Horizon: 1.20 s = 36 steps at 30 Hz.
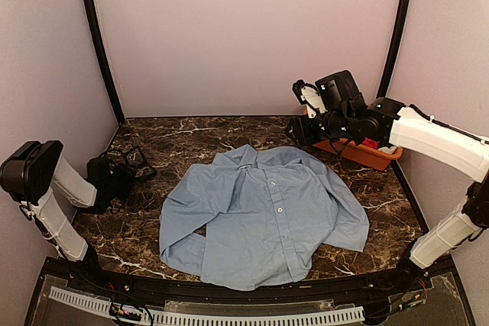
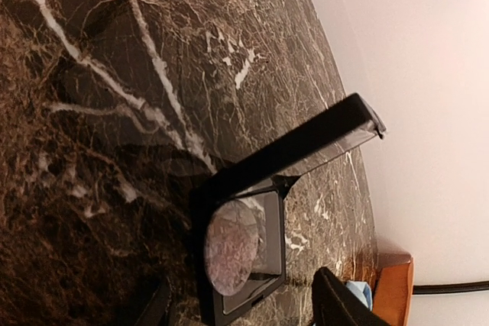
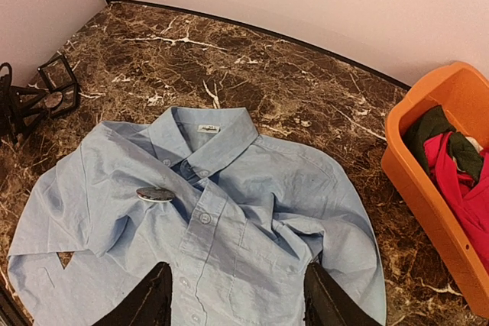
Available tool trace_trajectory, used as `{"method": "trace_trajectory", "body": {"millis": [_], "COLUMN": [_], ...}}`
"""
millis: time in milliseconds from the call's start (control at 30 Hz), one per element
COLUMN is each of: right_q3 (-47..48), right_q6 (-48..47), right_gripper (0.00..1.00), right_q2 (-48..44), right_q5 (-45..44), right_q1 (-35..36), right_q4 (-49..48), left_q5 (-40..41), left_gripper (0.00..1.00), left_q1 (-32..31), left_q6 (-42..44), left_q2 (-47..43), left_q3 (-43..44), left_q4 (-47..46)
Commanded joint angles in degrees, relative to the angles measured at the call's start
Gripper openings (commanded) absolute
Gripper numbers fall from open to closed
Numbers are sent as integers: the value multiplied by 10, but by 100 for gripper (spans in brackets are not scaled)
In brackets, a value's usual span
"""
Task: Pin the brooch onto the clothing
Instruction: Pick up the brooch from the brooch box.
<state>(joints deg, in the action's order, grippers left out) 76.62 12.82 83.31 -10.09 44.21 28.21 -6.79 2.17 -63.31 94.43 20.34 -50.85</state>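
Observation:
The light blue shirt [image 1: 263, 215] lies flat and buttoned in the middle of the table, collar toward the back; it fills the lower right wrist view [image 3: 229, 227]. The brooch [image 3: 155, 194], a small silver-grey round disc, sits on the shirt's chest beside the button placket, below the collar. I cannot make it out in the top view. My right gripper [image 1: 299, 129] hangs open and empty above the table behind the collar, its fingers [image 3: 145, 303] partly spread. My left gripper [image 1: 114, 179] is open and empty, low at the left edge, away from the shirt.
A small black hinged case [image 2: 252, 211] stands open on the marble in front of my left gripper, with a round grey patch in its window; it also shows in the top view [image 1: 131, 159]. An orange bin [image 3: 428, 181] holding a red garment [image 3: 458, 169] stands at the back right.

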Motion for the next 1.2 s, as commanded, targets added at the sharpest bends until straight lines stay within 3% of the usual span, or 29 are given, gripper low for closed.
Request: {"method": "trace_trajectory", "body": {"millis": [0, 500, 1167], "right_q3": [16, 19, 10], "right_q6": [9, 8, 10], "right_gripper": [56, 56, 55], "right_q2": [-16, -20, -27], "right_q5": [-2, -1, -3], "right_q1": [4, 5, 5], "right_q4": [5, 4, 1], "left_q5": [-42, -66, -58], "left_gripper": [59, 52, 24], "left_q1": [18, 25, 26], "left_q6": [-36, -37, -30], "left_q2": [47, 100, 100], "left_q3": [0, 26, 21], "left_q4": [-45, -59, -58]}}
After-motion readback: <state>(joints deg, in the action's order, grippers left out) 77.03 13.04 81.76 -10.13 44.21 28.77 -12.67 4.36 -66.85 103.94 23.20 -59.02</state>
